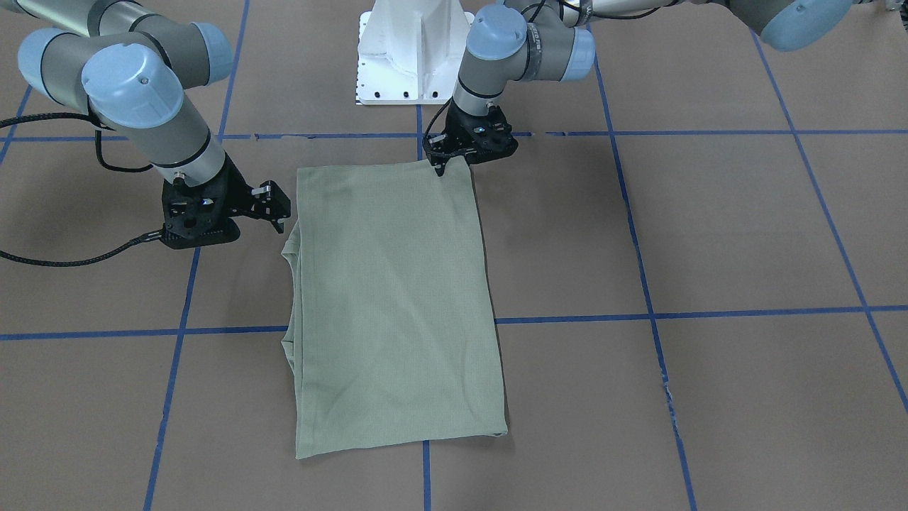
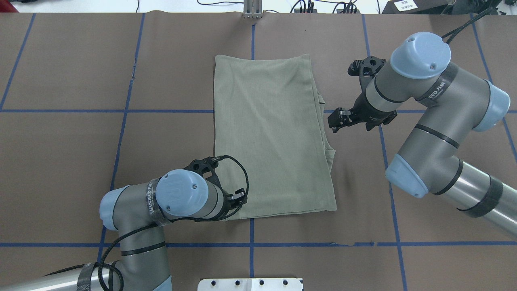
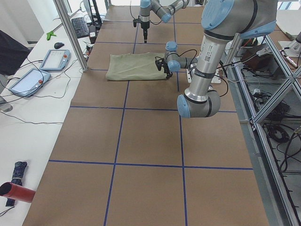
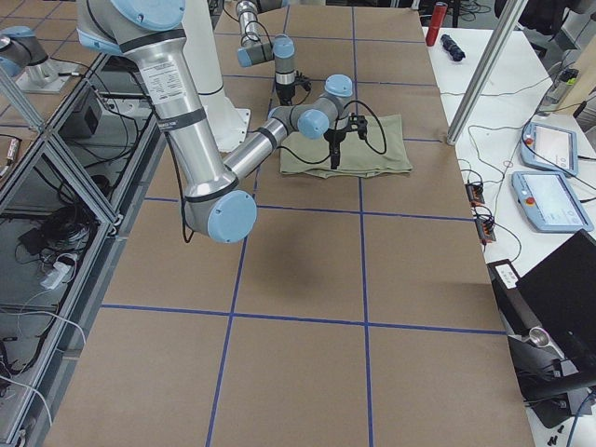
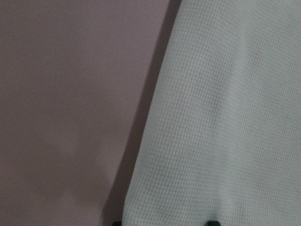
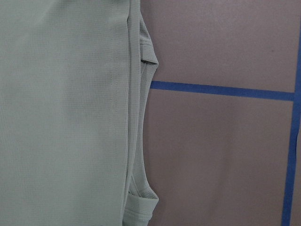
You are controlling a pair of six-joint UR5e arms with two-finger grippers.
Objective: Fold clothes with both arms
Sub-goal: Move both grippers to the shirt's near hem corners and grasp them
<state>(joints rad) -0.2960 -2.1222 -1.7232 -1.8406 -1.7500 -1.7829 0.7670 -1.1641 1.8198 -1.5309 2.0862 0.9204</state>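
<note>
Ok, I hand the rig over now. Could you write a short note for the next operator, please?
Left gripper: open, low at the robot-side left corner of the shirt, seemingly not gripping it.
Right gripper: open, empty, beside the shirt's right edge.
Shirt: flat on the table, a long rectangle.
Done: sides folded in; layers peek out on the right.
Left: probably the cross fold.
</note>
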